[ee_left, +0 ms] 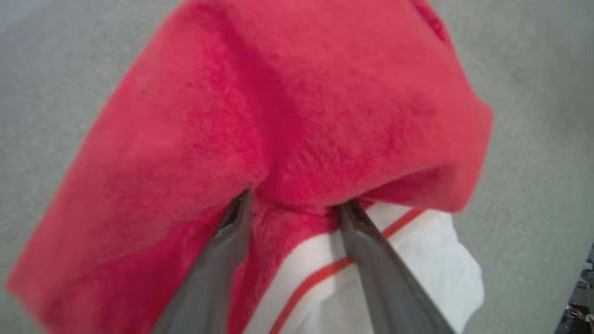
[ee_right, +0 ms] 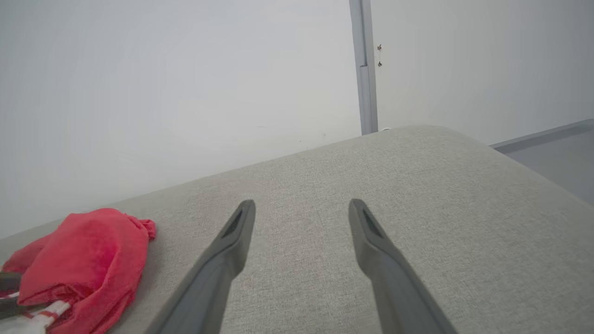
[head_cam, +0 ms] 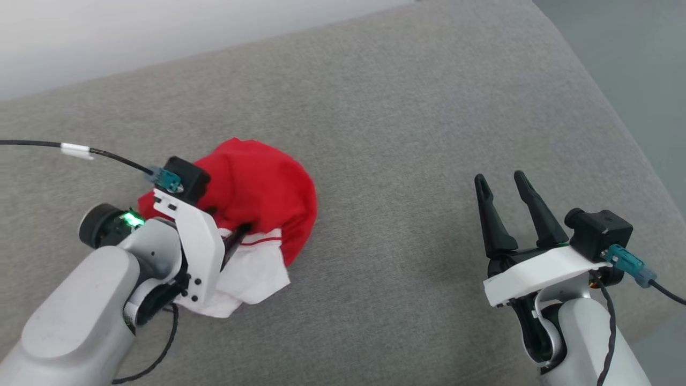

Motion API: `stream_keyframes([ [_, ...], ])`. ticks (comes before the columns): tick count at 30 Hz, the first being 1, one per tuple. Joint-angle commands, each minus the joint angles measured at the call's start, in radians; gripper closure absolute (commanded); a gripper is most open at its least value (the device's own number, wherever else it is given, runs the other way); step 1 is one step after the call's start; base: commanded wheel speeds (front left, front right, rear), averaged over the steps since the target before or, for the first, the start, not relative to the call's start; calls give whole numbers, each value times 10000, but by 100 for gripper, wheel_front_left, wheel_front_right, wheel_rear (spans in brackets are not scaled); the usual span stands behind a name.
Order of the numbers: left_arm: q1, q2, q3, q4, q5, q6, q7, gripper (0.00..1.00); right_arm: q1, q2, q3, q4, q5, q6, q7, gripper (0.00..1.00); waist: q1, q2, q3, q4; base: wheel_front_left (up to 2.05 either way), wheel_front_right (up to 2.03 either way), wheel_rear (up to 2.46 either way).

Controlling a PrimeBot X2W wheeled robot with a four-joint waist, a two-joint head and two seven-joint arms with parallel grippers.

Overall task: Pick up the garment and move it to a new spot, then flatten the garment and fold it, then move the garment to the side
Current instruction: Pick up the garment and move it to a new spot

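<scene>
A: Where's the garment [head_cam: 257,187] sitting?

B: Bunched in a heap on the left part of the grey fabric cushion [head_cam: 407,107]. The red body is domed on top and a white sleeve [head_cam: 252,273] spills out on the near side. The left gripper [ee_left: 296,200] is buried in it. In the left wrist view its fingers stand spread apart, tips tucked under a red fold with cloth slumped between them, and nothing looks pinched.

A: How would it handle?

B: I'd judge it light, soft and limp, so it should sag from wherever it's held and drag a little on the cushion's weave. Nothing fragile. To spread it, the sleeve seam with the red-and-white striped trim [ee_left: 320,278] looks the clearest place to take hold. A hem corner would do too, but I can't make one out in this heap.

A: And the right gripper [head_cam: 500,178]?

B: Well apart from the shirt, hovering over bare cushion, fingers wide and holding nothing.

A: Room to work?

B: Plenty across the middle and right. The cushion's right edge falls away just beyond that gripper, and a pale wall [ee_right: 185,93] borders the far edge.
</scene>
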Motion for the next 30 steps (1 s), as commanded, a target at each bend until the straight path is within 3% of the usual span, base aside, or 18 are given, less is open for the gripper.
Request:
stream_keyframes([
  [1, -63, 60, 77, -114, -107, -43, -209, 0, -19, 3, -58, 15, -75, 1, 16, 0, 0, 0, -191, 220, 0, 0, 0],
  [14, 1199, 554, 1179, -1673, -35, 573, -2800, 0, 485, 4, -574, -235, -431, 1, 430, 0, 0, 0, -1307, 1665, 0, 0, 0],
  [30, 3989, 797, 2650, -2726, 124, 2082, -6338, 0, 1104, -242, -903, -571, -629, 1, 1014, 0, 0, 0, -2268, 2913, 0, 0, 0],
])
